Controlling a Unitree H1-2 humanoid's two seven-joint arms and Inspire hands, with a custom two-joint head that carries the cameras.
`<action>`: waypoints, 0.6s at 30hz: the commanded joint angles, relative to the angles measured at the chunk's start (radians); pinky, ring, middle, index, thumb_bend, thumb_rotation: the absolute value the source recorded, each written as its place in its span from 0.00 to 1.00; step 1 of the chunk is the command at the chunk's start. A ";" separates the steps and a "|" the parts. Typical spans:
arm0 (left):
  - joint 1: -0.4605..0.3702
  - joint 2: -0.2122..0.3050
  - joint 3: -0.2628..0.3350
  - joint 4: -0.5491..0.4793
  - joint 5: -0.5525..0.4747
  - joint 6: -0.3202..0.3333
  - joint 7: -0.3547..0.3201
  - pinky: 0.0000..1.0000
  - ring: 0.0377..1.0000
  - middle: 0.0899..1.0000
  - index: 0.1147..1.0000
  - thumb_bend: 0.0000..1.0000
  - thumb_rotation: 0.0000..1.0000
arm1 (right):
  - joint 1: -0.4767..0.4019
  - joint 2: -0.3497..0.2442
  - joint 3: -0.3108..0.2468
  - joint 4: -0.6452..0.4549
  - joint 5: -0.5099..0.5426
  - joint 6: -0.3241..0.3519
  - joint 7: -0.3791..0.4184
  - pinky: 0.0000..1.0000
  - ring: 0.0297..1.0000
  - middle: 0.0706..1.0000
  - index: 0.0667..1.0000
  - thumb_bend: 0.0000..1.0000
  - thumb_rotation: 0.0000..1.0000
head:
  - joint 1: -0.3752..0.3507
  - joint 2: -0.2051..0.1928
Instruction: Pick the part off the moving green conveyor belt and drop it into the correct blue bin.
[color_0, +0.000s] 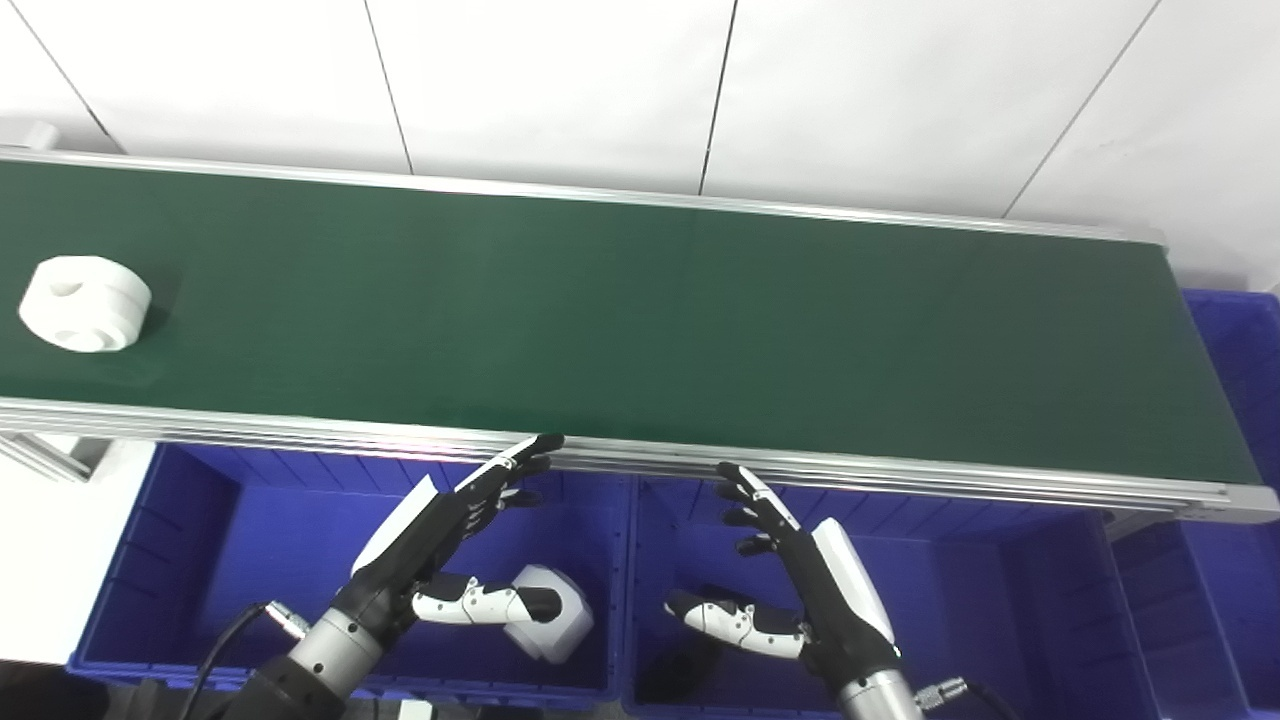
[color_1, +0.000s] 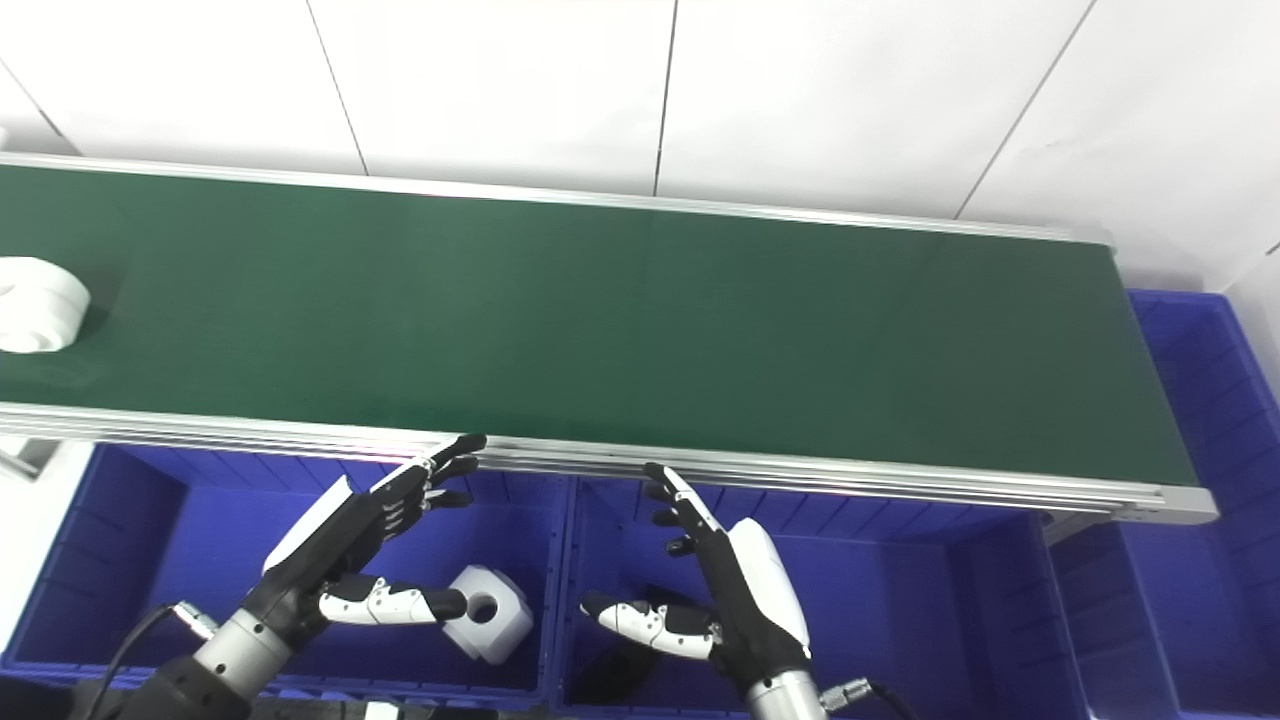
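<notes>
A white round part (color_0: 84, 303) with a hole in its side lies on the green conveyor belt (color_0: 620, 320) at the far left. My left hand (color_0: 440, 545) hovers open above the left blue bin (color_0: 190, 560), fingers stretched toward the belt's near rail, holding nothing. My right hand (color_0: 800, 585) is open too, over the middle blue bin (color_0: 1000, 610), fingertips just short of the rail. A white blocky part with a round hole (color_1: 487, 613) rests in the left bin below the left thumb.
A dark object (color_0: 680, 675) lies in the middle bin under the right thumb. Another blue bin (color_0: 1240, 350) stands past the belt's right end. The aluminium rail (color_0: 900, 475) runs along the belt's near edge. A white tiled wall is behind.
</notes>
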 joint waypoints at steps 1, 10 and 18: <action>-0.008 0.001 0.000 -0.013 -0.007 -0.033 0.000 0.84 0.94 0.98 0.92 0.66 0.45 | -0.009 0.004 0.005 -0.017 0.001 -0.011 -0.006 0.71 0.81 0.86 0.92 0.61 0.33 | 0.000 0.001; -0.011 0.002 -0.001 -0.012 -0.003 -0.033 0.000 0.85 0.94 0.98 0.91 0.67 0.46 | -0.013 0.003 0.008 -0.016 0.003 -0.007 -0.004 0.71 0.81 0.86 0.92 0.61 0.32 | 0.001 0.001; -0.011 0.004 -0.002 -0.013 -0.013 -0.028 -0.003 0.85 0.95 0.98 0.92 0.67 0.46 | -0.014 0.003 0.010 -0.017 -0.001 0.000 -0.001 0.70 0.81 0.86 0.92 0.61 0.32 | 0.000 0.001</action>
